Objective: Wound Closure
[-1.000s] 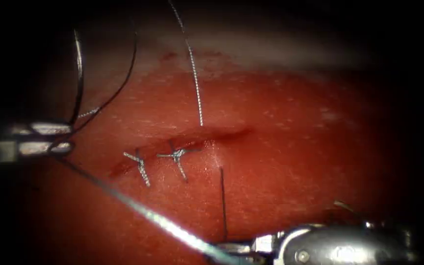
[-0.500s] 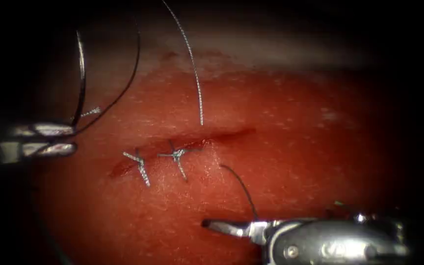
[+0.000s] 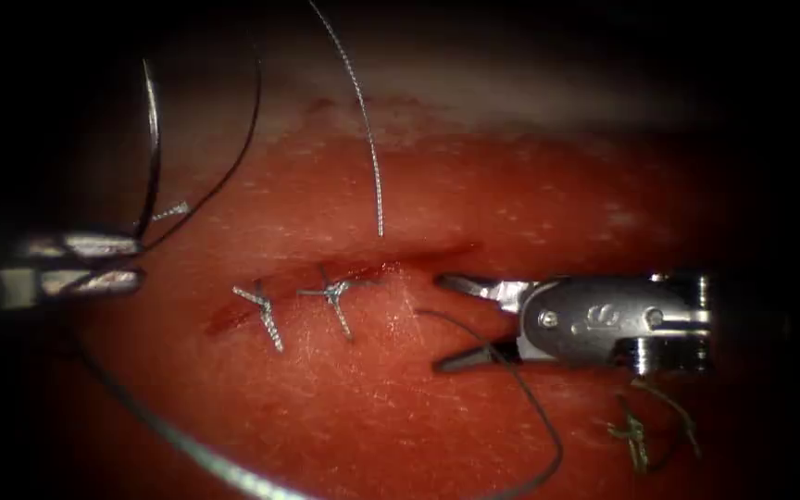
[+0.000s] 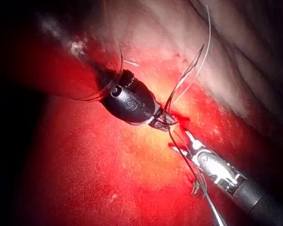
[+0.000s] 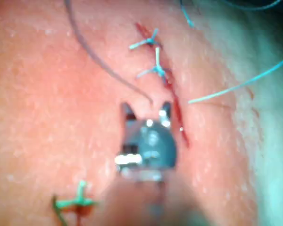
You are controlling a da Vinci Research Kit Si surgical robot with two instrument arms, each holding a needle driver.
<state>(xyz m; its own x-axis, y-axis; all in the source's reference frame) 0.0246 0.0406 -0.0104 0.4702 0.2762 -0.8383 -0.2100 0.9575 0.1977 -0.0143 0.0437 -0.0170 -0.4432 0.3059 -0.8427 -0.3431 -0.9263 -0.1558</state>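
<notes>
Right tool (image 3: 446, 319) gaping wide, empty, over cut (image 3: 418, 255); left tool (image 3: 94, 261) clamped on thread (image 3: 368, 139) at far left.
Needle not made out. Loose strand between open jaws near exit point; risk: snagging, fraying it on closure.

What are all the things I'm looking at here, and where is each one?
Tissue: one, red, across the endoscope view.
Cut: one, dark red line, mid tissue, its right part unstitched.
Knotted stitches: two, pale, across the cut's left part.
Needle: one, dark and curved, at the far left, out of the tissue.
Thread: pale strand entering above the cut; dark strand leaving below it, looping past the right tool.
Cut end of thread: one knotted scrap, lower right.
Left tool: jaws shut on the needle's lower end.
Right tool: jaws open, holding nothing, at the cut's right end.
</notes>
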